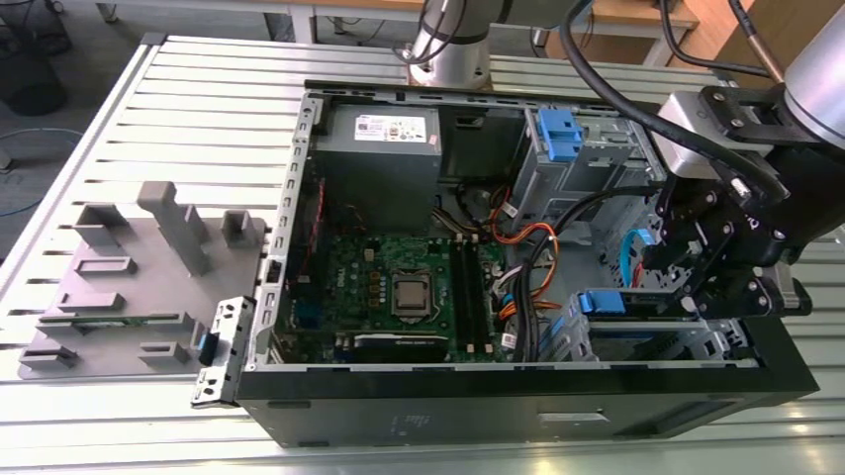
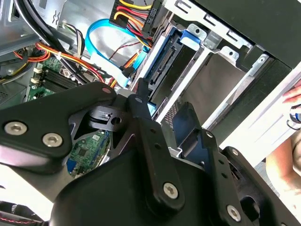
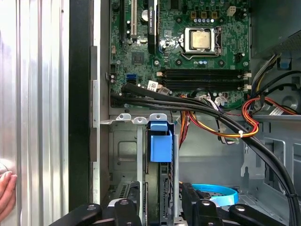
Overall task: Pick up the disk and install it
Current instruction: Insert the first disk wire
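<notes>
Slatted metal table (image 1: 198, 109) bearing an open computer case (image 1: 528, 401), interior exposed. Grey moulded fixture (image 1: 133, 267) on the same table, beside the case on the exterior view's left.

Inside the case: grey power-supply box (image 1: 376, 158) at the far end, green motherboard (image 1: 396, 287) nearer the black front wall, metal drive cage (image 1: 660, 346) in the corner on the exterior view's right.

Gripper (image 1: 713, 297) lowered into the case, directly over that drive cage. Grip state: cannot tell from any of the three views.

The disk (image 1: 601, 302) standing on edge in a slot of the drive cage, just below the gripper, blue bracket end toward the motherboard. Same disk (image 3: 160, 141) in the first wrist view, upright between the cage's metal walls and in line with the gripper (image 3: 160, 207).

Bundle of black, orange and yellow cables (image 3: 211, 122) crossing between motherboard and cage, with a light-blue cable (image 2: 101, 47) looped just beside the disk.

A person's hand (image 3: 5, 193) at the table's edge, well apart from the cage.
</notes>
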`<act>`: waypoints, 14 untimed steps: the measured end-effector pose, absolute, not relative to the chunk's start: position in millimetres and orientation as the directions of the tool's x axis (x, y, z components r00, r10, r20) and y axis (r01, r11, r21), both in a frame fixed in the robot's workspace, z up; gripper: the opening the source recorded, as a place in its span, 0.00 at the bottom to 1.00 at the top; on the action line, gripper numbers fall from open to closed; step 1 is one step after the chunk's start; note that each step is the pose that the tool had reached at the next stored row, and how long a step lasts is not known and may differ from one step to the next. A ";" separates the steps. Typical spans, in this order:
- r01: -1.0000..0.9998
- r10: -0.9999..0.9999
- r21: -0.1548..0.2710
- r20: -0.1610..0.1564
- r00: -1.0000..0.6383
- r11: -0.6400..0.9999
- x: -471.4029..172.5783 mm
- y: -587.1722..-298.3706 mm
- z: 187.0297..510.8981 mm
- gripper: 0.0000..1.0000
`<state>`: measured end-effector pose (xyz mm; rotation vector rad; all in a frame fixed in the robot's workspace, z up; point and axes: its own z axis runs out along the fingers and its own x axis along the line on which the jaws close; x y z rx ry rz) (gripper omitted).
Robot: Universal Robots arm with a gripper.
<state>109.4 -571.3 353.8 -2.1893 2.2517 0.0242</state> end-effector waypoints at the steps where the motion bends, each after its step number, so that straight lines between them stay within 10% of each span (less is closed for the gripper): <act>1: -1.000 -1.000 0.010 -0.011 -0.028 0.028 109.4 -571.3 353.8 0.48; 14: -1.000 -1.000 0.010 -0.011 -0.028 0.028 109.4 -571.3 359.7 0.48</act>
